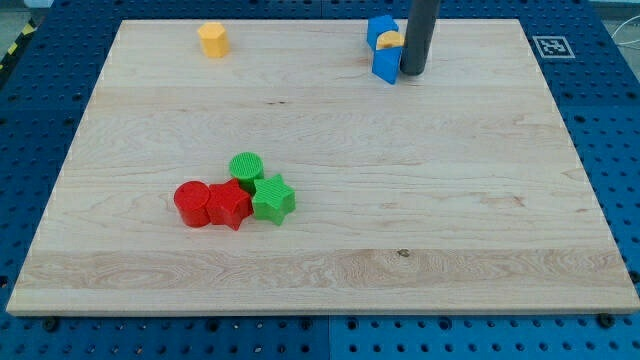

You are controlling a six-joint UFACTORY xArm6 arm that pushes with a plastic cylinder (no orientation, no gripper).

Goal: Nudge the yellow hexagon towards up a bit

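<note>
The yellow hexagon sits at the board's eleven o'clock, untouched. The approach is judged in hand: my tip is placed well away at one o'clock, against two blue blocks and perhaps a yellow one. No jaws exist. Next, the tip must be brought to the hexagon's six o'clock. Only a square marker is seen; no writing.

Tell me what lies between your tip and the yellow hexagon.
Blocks on the straight line. My tip sits at the view's top right, against the blue blocks and a yellow block; the yellow hexagon is far left, bare board between it and the blocks.
</note>
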